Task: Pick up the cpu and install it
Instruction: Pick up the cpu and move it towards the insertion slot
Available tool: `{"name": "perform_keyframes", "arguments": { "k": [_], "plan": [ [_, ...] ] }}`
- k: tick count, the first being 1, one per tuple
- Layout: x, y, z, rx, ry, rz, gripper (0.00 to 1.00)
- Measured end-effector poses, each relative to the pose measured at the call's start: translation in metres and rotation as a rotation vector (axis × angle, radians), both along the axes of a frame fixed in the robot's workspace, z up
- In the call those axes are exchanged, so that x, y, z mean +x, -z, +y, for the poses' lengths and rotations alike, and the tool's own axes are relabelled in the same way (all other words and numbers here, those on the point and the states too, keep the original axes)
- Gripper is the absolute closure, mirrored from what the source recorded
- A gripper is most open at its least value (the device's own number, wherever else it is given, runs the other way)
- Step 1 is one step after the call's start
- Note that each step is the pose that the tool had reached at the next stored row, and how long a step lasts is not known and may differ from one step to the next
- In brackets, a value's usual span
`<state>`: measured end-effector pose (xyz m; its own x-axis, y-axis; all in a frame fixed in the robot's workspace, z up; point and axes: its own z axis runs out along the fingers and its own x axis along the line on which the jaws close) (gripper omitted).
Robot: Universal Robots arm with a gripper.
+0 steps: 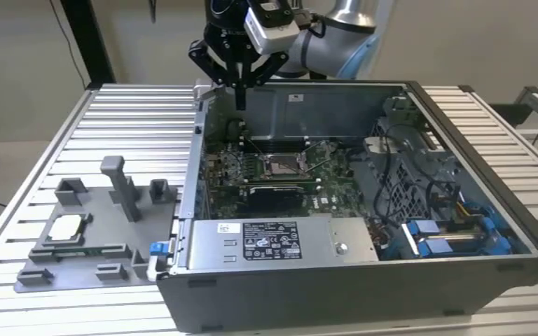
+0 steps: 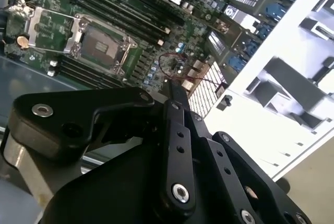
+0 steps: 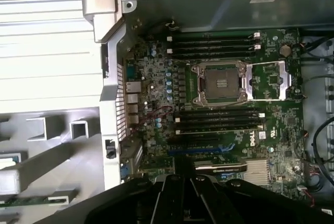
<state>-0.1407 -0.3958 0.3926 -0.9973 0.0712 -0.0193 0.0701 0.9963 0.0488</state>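
**The cpu lies on its grey holder, far from the closed end effector**

The end effector hangs up high over the back edge of the open computer case. It is near the case's back corner on the exterior view's left. Its black fingers point straight down. The fingers are pressed together and there is nothing between them.

The cpu is a small, flat, pale square. It lies flat in a shallow seat on the grey holder. The holder sits on the table, outside the case, on the exterior view's left. Grey posts and blocks stand up on the holder close to the cpu.

The cpu and the end effector are well apart. In the exterior view the cpu is far lower in the picture and more to the left. The side wall of the case stands between the two. Nothing touches the cpu.

Inside the case lies a green board. In the middle of the board is the dark square socket. In both wrist views the socket shows with its metal frame flipped open and lying beside it. In the second wrist view the closed end effector is above the board, off to one side of the socket, not over it.
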Motion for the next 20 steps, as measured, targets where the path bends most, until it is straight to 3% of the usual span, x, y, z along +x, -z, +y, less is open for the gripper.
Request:
{"name": "perform_keyframes", "arguments": {
  "k": [20],
  "plan": [
    [-0.0529, 0.0000, 0.0003, 0.0000, 0.000, -0.0068, 1.00]
  ]
}}
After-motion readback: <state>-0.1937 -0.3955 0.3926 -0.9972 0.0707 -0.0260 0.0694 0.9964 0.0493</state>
